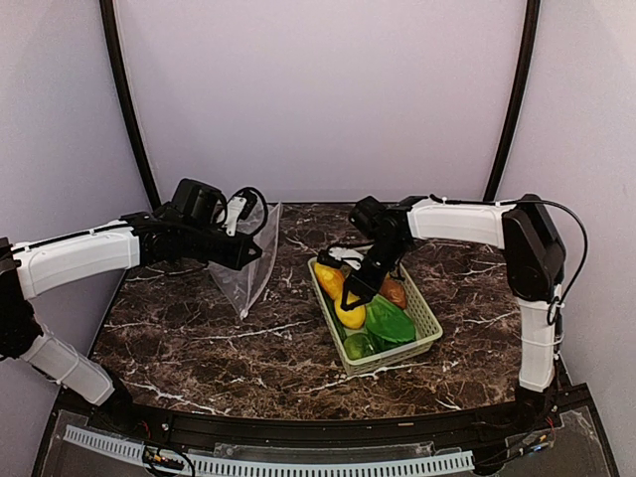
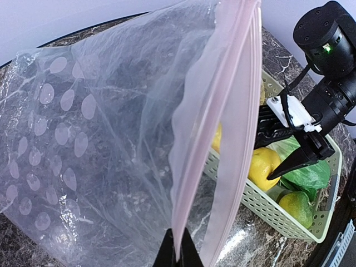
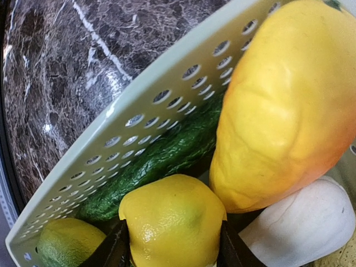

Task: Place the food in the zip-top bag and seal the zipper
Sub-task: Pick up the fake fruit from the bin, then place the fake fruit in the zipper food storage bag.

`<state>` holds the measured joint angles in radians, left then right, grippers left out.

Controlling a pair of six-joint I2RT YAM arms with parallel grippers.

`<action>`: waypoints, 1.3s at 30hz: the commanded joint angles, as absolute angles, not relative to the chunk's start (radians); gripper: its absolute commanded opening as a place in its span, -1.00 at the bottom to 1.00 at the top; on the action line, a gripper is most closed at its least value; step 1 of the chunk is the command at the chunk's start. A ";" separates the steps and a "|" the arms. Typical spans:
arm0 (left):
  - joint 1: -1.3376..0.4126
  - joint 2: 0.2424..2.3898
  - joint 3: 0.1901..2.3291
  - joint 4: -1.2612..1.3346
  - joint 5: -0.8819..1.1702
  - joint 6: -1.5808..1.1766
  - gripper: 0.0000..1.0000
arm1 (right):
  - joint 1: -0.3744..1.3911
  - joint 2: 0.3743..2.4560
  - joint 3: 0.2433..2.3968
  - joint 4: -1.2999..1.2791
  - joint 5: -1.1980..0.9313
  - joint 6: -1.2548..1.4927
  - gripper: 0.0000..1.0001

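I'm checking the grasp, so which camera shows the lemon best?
Right wrist: the lemon fills the foreground, between the fingers of the right gripper. Top external shows it small in the basket. Left wrist shows it farther off, beside the zip-top bag.

Observed: left arm (image 1: 79,253) reaches in from the left side, forearm close to level, wrist raised above the table. The left gripper (image 2: 178,251) has its jaws closed, pinching the zip-top bag (image 2: 100,139) at its zipper (image 2: 222,139) edge. The right arm (image 1: 467,221) stands with its lower link upright and elbow high, forearm running leftward, wrist angled down. The right gripper (image 1: 352,294) points downward, fingers (image 3: 114,250) pressed against both sides of the lemon (image 3: 172,219)
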<state>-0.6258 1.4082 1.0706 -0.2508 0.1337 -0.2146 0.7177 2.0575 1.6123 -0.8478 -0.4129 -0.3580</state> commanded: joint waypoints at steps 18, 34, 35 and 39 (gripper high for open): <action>-0.612 1.421 1.091 -0.179 0.216 -0.386 -0.99 | 0.742 1.857 1.905 -0.887 -0.608 -0.322 -0.41; -0.615 1.361 1.191 -0.087 0.247 -0.768 -0.99 | 0.811 1.903 2.056 -0.534 -0.755 -0.061 -0.50; -0.615 1.353 1.193 -0.089 0.252 -0.777 -0.99 | 0.811 1.904 2.049 -0.515 -0.739 -0.052 -0.50; -0.618 1.319 1.194 -0.111 0.260 -0.782 -0.99 | 0.811 1.928 2.040 -0.482 -0.671 -0.021 -0.50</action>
